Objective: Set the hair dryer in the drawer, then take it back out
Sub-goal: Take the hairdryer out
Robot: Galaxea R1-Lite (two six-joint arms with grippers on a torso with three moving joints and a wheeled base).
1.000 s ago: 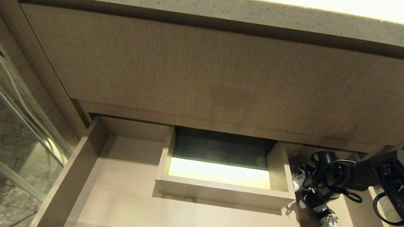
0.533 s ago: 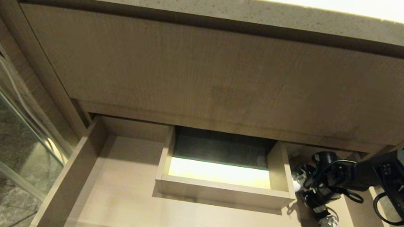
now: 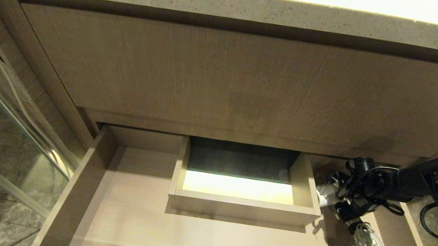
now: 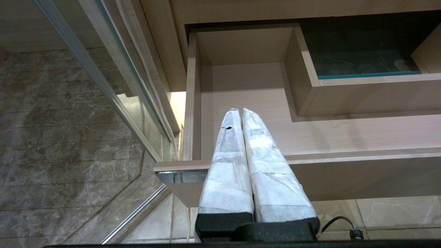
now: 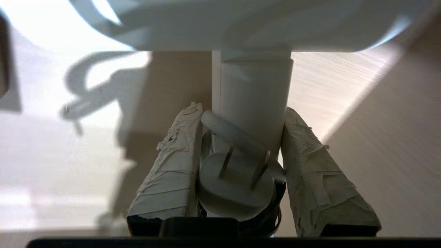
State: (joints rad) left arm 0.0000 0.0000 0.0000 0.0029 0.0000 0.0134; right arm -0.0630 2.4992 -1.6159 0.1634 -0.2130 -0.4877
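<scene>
White hair dryer (image 3: 325,195) in an open wooden drawer (image 3: 197,245).
The wide, shallow, light wood-grain drawer is pulled out; the dryer sits in its right section beside the boxed cutout, bundled cord trailing forward.

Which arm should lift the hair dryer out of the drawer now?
Right. The right gripper is already shut on the hair dryer, its handle between the taped fingers, over the drawer at its right end. The left gripper is shut and empty, by the drawer's left front corner.
</scene>
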